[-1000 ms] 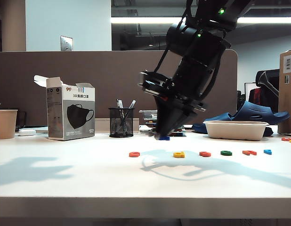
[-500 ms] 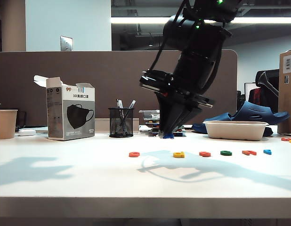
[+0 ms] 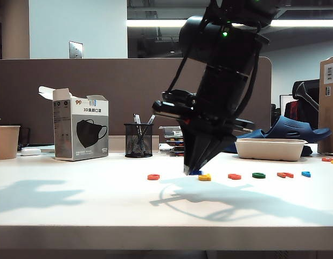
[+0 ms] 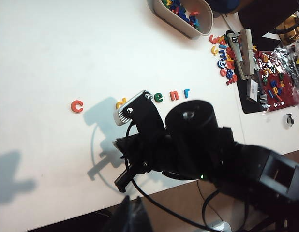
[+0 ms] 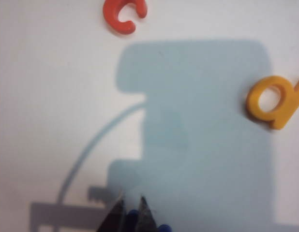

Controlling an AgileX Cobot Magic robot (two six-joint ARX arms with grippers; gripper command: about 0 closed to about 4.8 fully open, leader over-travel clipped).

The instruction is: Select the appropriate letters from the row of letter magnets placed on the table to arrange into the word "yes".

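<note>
Right hand (image 3: 191,171), exterior view, centre of frame: fingers pressed together on the dark blue "y" (image 3: 196,172), tips pointing down just above the white table (image 3: 102,210). In the right wrist view the same pinch appears at the lower edge, the two dark fingertips (image 5: 116,216) closed on a sliver of blue.

Immediately right of the tips in the exterior view lies the yellow letter (image 3: 205,177); left of them, the orange-red "c" (image 3: 153,176). Further right along the row: the red "s" (image 3: 234,176), the green "e" (image 3: 258,175), a second orange-red letter (image 3: 285,175) and the small light-blue letter (image 3: 306,174), all flat on the table and apart from one another.

Left hand: only a dark shape at the lower edge of the left wrist view, probably its fingers, pressed together.

Background, exterior view: mask box (image 3: 80,131) at left, mesh pen cup (image 3: 138,140) at centre, beige tray (image 3: 270,149) at right.
</note>
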